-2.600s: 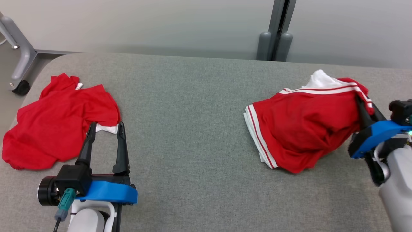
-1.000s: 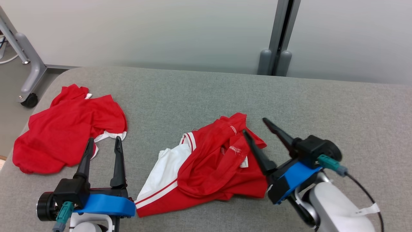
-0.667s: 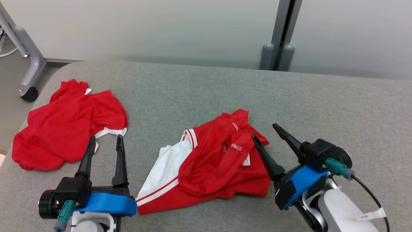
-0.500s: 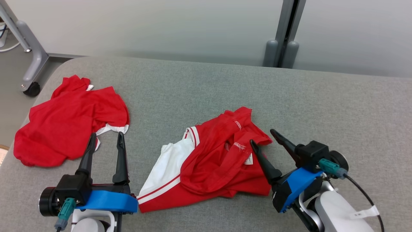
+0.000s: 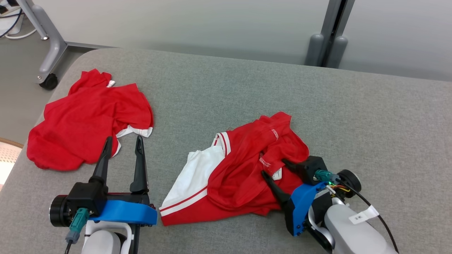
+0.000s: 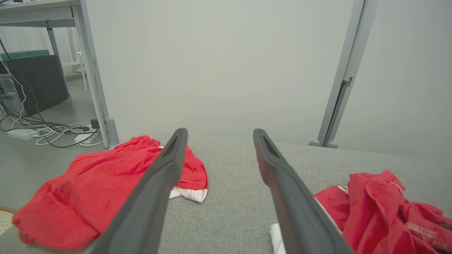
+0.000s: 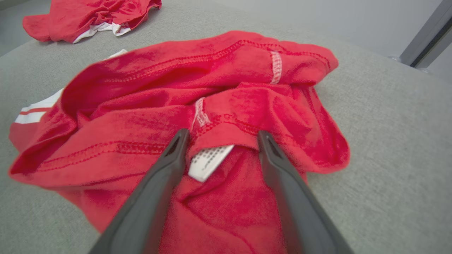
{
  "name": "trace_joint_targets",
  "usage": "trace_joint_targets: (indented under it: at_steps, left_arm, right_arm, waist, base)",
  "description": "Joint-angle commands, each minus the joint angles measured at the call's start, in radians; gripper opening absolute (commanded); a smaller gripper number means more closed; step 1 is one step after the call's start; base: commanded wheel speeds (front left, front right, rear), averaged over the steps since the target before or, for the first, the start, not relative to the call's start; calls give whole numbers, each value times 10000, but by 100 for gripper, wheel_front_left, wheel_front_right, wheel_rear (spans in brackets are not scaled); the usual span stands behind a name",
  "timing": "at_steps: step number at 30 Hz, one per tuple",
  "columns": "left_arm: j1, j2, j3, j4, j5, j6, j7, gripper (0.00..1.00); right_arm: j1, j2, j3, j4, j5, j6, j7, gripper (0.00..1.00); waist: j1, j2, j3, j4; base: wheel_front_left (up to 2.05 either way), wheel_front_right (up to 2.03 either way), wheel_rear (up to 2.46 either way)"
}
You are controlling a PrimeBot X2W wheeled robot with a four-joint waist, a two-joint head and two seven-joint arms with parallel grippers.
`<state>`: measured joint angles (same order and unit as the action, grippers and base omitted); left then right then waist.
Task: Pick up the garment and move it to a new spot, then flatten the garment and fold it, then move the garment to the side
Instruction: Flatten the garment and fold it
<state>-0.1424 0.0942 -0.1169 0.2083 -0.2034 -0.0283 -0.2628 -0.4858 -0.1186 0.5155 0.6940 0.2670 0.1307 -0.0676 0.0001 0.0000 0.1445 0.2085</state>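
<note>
Item, room: we are facing a pale wall [image 5: 194, 24] with a grey upright post [image 5: 330, 35]. A wheeled frame leg [image 5: 49, 53] is standing on the floor at far left, and cables [image 6: 39, 127] are trailing beneath a desk [image 6: 42, 10].

Item, surface [image 5: 219, 88]: grey cloth covering, rounded at its far left corner.

Item, red-and-white garment [image 5: 247, 169]: it is lying crumpled near the middle of the surface, toward our side. A second red garment [image 5: 88, 116] is lying well apart at the left.

Item, left jaws: they are standing wide open and empty over the surface, with the fingers [image 5: 140, 165] just beside the second garment's white hem.

Item, right jaws: they are standing wide open, with the fingers [image 7: 155, 190] reaching over the red-and-white garment. A fold bearing a white label [image 7: 208, 160] is sitting between them, unclamped. We cannot tell whether they are pressing on the cloth.
</note>
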Motion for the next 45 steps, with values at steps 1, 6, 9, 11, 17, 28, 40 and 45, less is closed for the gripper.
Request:
trace_joint_targets:
  at_steps: [1,6,9,11,17,28,40,45]
  left_arm:
    - [-123,-4,-19,32,25,-52,-30,100]
    - [-114,-62,36,63,58,-52,-30,100]
    - [-14,-72,102,80,75,-53,-30,100]
    - [88,-77,168,91,89,-22,-30,100]
    - [320,-85,277,101,78,-52,-28,100]
    - [452,-151,356,77,115,-101,-30,100]
    - [528,-166,447,87,200,-170,-30,100]
    - [514,-98,505,104,214,-194,-30,100]
  right_arm:
    - [-255,145,215,406,131,1,-147,100]
    - [-689,396,681,1349,645,1,-704,0]
    - [-904,459,841,1719,849,1,-1211,0]
    - [-1014,429,831,1889,985,1,-1500,0]
    - [-832,-92,244,1441,1537,1,-1942,0]
    - [1408,-1476,-2503,-1046,2637,1,-1987,0]
    - [4339,-1173,-5540,-2268,2797,1,-1419,100]
    - [4348,-860,-6353,-3237,1720,1,-1610,100]
  waist:
    - [-1,0,19,73]
    - [-1,0,-18,172]
    - [-1,0,-96,154]
    - [-1,0,-185,81]
    - [-1,0,-398,-385]
    - [-1,0,-483,-1176]
    - [-1,0,-565,-1264]
    - [-1,0,-640,-1349]
  base:
    - [0,0,0]
    - [0,0,0]
    - [0,0,0]
    - [0,0,0]
    - [0,0,0]
    - [0,0,0]
    - [0,0,0]
    - [0,0,0]
